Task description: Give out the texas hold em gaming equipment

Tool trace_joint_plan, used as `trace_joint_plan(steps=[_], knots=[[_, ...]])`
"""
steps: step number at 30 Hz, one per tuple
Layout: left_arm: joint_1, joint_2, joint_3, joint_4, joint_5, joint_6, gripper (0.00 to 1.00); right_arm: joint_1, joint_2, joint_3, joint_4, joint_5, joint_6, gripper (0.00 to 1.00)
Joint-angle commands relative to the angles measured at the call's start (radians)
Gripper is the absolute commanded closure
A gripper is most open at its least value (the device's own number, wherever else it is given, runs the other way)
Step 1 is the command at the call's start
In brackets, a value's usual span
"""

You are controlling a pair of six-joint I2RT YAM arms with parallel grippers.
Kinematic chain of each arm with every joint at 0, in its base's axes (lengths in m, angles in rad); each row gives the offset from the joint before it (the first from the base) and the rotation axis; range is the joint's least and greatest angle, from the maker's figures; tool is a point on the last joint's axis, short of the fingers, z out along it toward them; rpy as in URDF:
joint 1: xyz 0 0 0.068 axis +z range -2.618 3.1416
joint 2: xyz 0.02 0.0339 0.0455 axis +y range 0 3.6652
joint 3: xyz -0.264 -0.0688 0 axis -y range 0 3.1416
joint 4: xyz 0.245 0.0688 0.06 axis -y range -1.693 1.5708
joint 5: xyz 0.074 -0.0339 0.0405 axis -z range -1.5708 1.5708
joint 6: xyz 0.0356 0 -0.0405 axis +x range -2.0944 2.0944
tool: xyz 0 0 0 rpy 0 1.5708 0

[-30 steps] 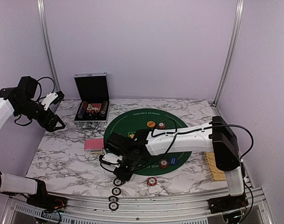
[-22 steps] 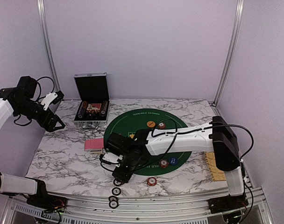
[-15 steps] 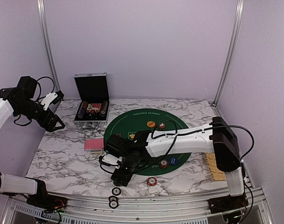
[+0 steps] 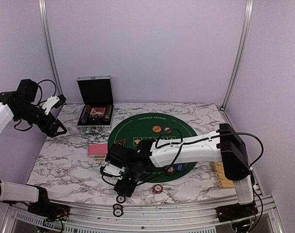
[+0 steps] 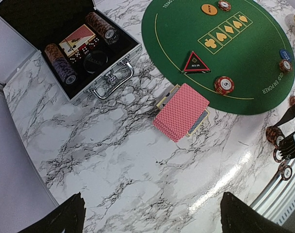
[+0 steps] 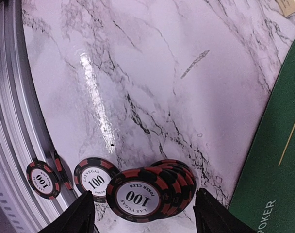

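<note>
cards (image 5: 181,111): face-down, fanned pile | chips (image 6: 152,191): slumped stack (marked 100) | marker (image 5: 195,62): flat on green mat (image 5: 244,73)

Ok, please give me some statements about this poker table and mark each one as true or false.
1. The black case stands open. True.
2. The deck of playing cards lies on the green mat. False: it lies on the marble, just outside the mat.
3. The left gripper holds a chip. False: it is open and empty.
4. The triangular marker sits on the mat. True.
5. A stack of chips marked 100 lies between the fingers of the right gripper. True.
6. The orange disc sits in the case. False: it is on the mat.
</note>
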State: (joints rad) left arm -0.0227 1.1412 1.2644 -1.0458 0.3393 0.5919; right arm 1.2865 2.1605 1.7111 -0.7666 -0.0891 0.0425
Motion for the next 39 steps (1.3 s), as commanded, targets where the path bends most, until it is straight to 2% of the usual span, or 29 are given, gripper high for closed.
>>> trace_joint_plan(steps=[1, 18, 28, 34, 39], knots=[[-0.001, -0.024, 0.013, -0.033, -0.006, 0.011, 0.01, 0.004, 0.039, 0.046, 0.003, -0.002, -0.017, 0.33], [-0.001, -0.016, 0.017, -0.034, -0.004, 0.010, 0.01, 0.001, 0.032, 0.050, 0.010, 0.036, -0.015, 0.59], [0.000, -0.015, 0.015, -0.033, -0.001, 0.008, 0.01, -0.004, -0.005, 0.052, 0.016, 0.067, -0.014, 0.70], [-0.001, -0.014, 0.016, -0.034, 0.000, 0.005, 0.01, -0.014, -0.030, 0.053, 0.017, 0.084, -0.011, 0.81], [-0.001, -0.011, 0.019, -0.034, 0.001, 0.003, 0.01, -0.033, -0.054, 0.062, 0.018, 0.084, -0.003, 0.84]])
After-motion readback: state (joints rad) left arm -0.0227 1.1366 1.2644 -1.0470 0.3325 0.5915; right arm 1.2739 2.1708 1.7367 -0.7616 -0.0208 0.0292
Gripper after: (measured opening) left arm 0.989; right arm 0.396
